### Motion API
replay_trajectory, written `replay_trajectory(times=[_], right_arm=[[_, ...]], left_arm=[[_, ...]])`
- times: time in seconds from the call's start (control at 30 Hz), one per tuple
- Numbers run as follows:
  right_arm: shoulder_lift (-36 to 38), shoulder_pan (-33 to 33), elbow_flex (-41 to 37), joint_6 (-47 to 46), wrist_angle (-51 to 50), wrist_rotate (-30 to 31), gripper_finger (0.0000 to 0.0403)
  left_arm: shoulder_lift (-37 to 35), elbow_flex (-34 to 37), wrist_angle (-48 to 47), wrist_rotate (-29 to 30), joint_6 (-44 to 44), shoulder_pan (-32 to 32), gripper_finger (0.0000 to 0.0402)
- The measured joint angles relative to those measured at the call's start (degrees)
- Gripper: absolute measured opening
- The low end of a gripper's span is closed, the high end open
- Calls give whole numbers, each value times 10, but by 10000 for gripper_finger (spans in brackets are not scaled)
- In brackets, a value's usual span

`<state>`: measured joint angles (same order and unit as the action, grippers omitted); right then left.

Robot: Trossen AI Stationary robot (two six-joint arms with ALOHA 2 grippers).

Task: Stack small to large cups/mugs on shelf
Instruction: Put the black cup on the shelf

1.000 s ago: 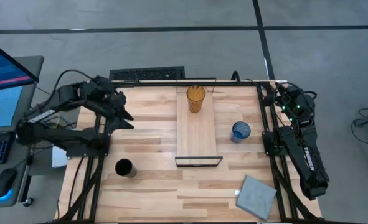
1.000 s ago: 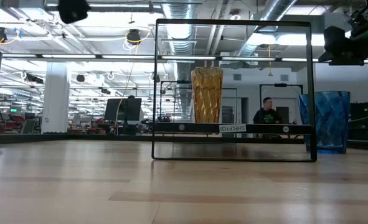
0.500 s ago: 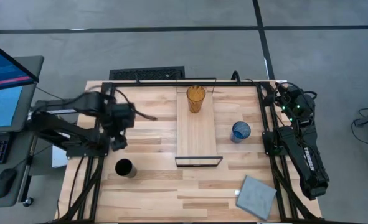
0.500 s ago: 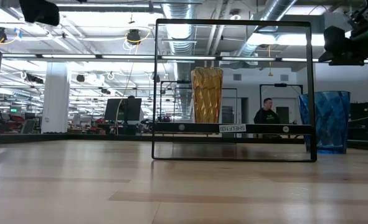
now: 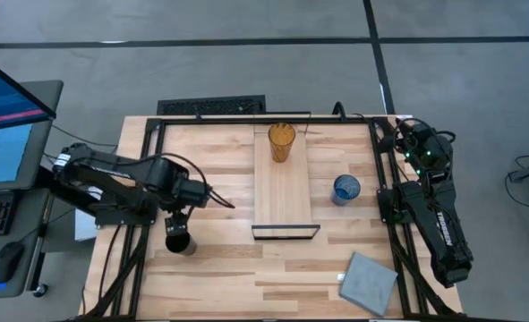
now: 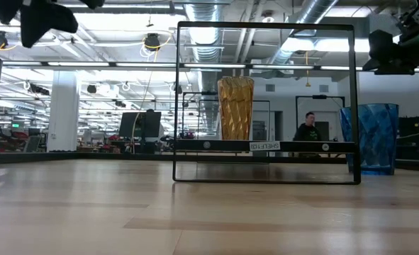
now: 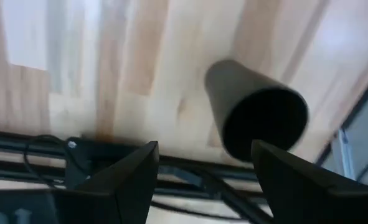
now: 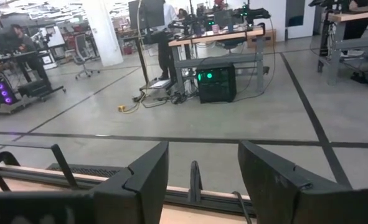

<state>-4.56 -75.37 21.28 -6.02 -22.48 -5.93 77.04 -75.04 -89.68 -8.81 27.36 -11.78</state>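
Note:
The black cup (image 5: pixel 179 242) stands upright on the table near its left front; it also shows in the left wrist view (image 7: pixel 258 115). My left gripper (image 5: pixel 178 220) hovers just above and beyond it, open (image 7: pixel 205 180), fingers pointing down, touching nothing. The amber tumbler (image 5: pixel 282 143) stands upright on the far end of the light-wood shelf (image 5: pixel 282 201), whose black frame (image 6: pixel 266 103) is at its near end. The blue cup (image 5: pixel 345 189) stands on the table right of the shelf. My right gripper (image 8: pixel 202 177) is open and empty at the table's far right corner (image 5: pixel 409 132).
A grey square pad (image 5: pixel 369 282) lies at the table's near right. Black rails (image 5: pixel 148 179) run along the table's left and right sides. A keyboard (image 5: pixel 212 106) lies beyond the left edge. A person (image 6: pixel 310 127) shows far off in the room.
My left gripper has swung from the table's far left toward the near edge and lowered, tipping to point down over the black cup. The cups and the shelf have stayed in place.

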Motion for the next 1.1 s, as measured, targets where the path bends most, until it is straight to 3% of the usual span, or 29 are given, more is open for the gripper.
replay_trajectory(times=[0.47, 0.87, 1.1], right_arm=[[0, 0, 0, 0, 0, 0, 214], [0, 0, 0, 0, 0, 0, 214], [0, 0, 0, 0, 0, 0, 214]], left_arm=[[-3, 106, 144, -45, 54, -68, 249], [-3, 168, 151, -40, 70, -89, 248], [-3, 198, 162, -26, 74, -88, 208]])
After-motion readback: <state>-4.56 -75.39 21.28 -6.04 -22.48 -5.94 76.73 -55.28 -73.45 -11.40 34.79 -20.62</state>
